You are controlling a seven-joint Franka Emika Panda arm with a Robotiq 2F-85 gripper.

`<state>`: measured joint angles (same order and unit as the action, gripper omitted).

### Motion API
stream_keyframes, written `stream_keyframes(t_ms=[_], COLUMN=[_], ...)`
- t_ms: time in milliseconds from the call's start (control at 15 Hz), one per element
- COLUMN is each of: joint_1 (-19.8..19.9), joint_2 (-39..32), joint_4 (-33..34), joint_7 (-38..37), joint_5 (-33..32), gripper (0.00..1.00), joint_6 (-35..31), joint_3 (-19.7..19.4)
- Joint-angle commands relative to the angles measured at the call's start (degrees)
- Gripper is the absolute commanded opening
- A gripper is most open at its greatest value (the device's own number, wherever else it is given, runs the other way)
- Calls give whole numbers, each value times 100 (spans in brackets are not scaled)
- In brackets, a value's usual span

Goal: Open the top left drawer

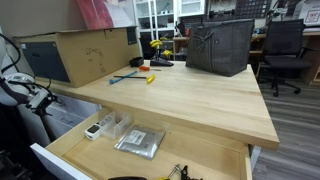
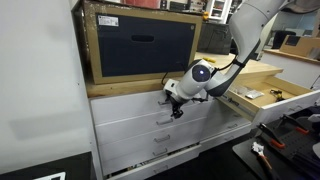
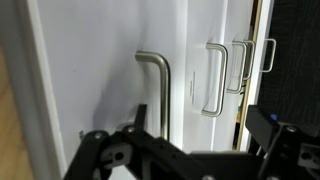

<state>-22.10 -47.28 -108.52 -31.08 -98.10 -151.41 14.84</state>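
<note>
The top left drawer [image 2: 125, 106] is a shallow white front, shut, just under the wooden benchtop in an exterior view. Its inside is hidden. In the wrist view its white front [image 3: 110, 80] fills much of the left half of the frame, with a silver bar handle [image 3: 156, 85]. My gripper [image 2: 173, 101] is right at this front, at the handle. In the wrist view my gripper [image 3: 185, 150] is open. Its dark fingers stand either side of the handle's lower end. Whether they touch the handle I cannot tell.
More white drawer fronts [image 2: 150, 140] lie below, with handles [image 3: 215, 80]. The wide wood drawer [image 1: 70, 150] stands open beside them, holding a clear plastic box [image 1: 108, 127] and a silver packet [image 1: 140, 142]. A cardboard box [image 1: 80, 55] and a grey bag [image 1: 220, 45] sit on the benchtop.
</note>
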Motion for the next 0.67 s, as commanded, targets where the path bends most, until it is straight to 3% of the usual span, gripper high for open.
stream_keyframes(t_ms=[0,333,600], joint_1=[-14,82,216], joint_2=[-174,-533,-674], joint_4=[242,417,431], joint_7=[-9,376,1095], joint_5=[-113,374,1503], gripper=[100,100,100], joint_6=[171,22,-124], joint_3=[147,254,389])
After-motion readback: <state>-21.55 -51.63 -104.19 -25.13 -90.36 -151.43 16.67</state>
